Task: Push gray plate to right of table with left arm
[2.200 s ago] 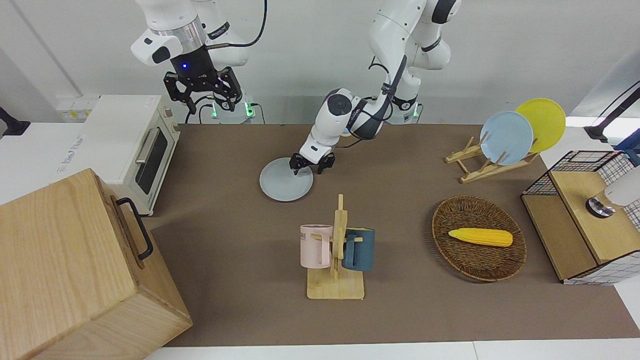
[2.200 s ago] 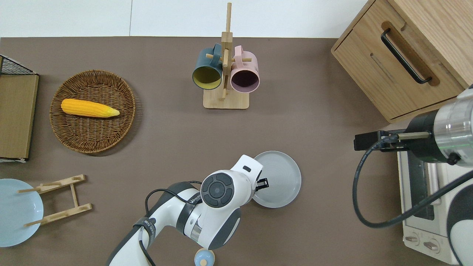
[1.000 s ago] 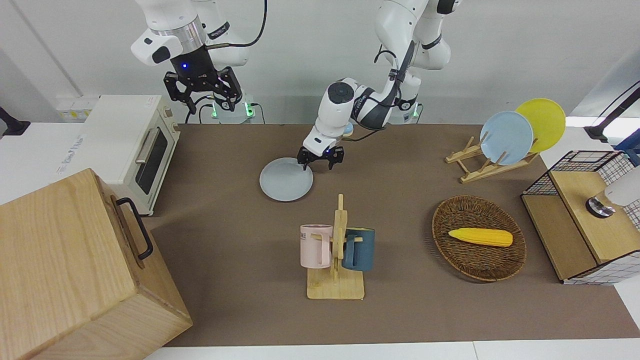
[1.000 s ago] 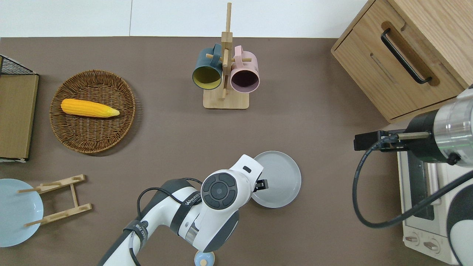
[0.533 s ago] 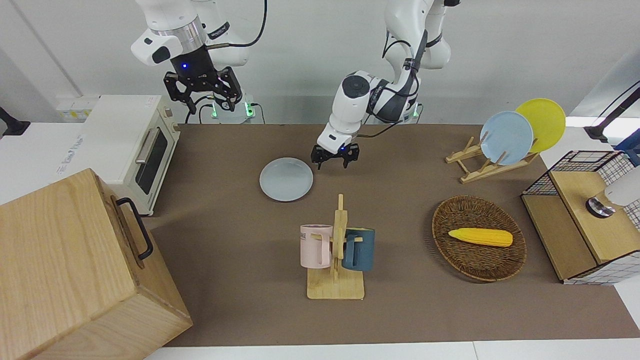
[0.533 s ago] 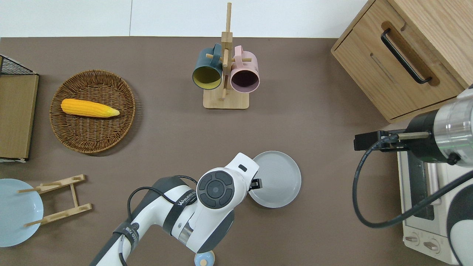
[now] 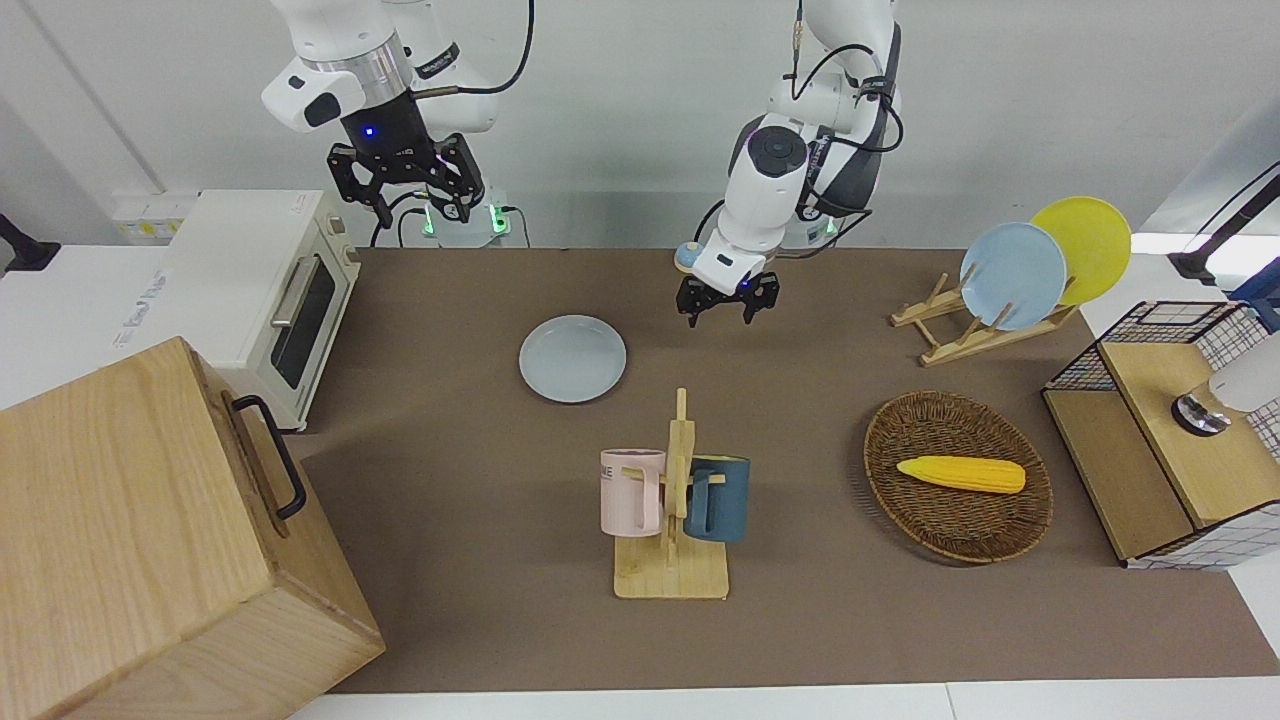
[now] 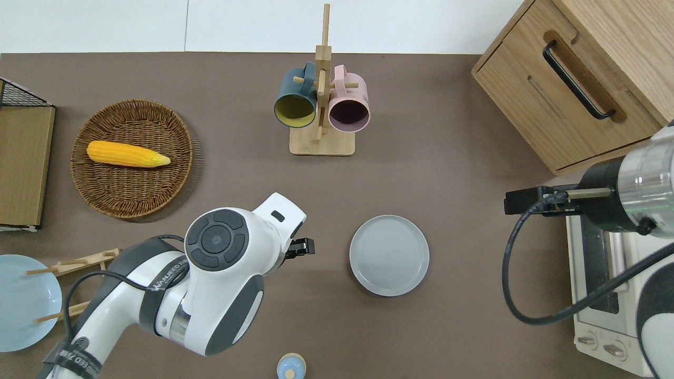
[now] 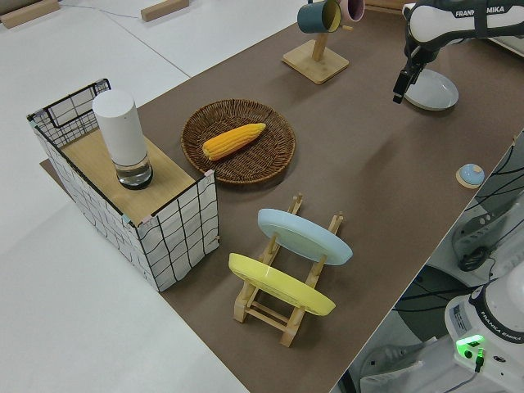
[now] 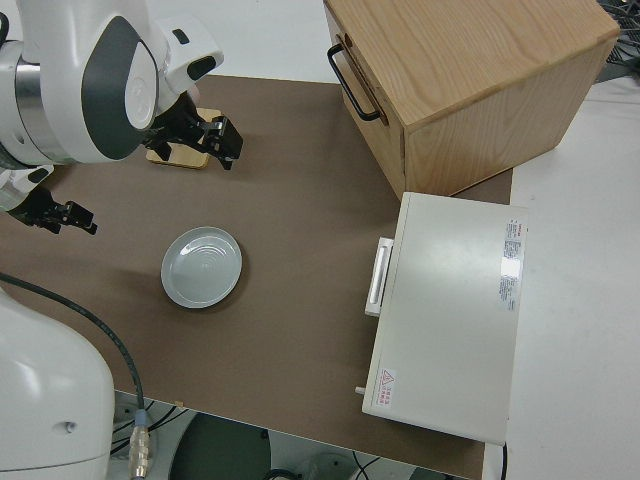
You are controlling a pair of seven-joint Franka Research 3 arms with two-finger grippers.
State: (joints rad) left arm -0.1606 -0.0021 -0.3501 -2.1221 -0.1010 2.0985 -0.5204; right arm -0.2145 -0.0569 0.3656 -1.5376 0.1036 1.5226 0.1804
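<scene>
Lying flat on the brown counter [image 8: 453, 173], the gray plate [image 8: 389, 255] sits nearer to the robots than the mug rack [image 8: 321, 95] and part of the way toward the right arm's end, with the toaster oven [image 7: 262, 292] well apart from it at that end. Nothing touches it. The left hand [image 8: 301, 246] hangs in the air over bare counter beside the plate, on the side toward the left arm's end; its fingers stand apart and hold nothing. The right arm is parked, its hand [image 7: 405, 185] spread and empty.

The push looks finished or broken off, with the arm in retreat. If the plate should go farther toward the oven's end, the next move calls for bringing the hand low against the plate's near rim again and sliding it along.

A second ago the left hand was at the plate's rim; now it has lifted and drawn away. The plate has not shifted over the last two seconds.
</scene>
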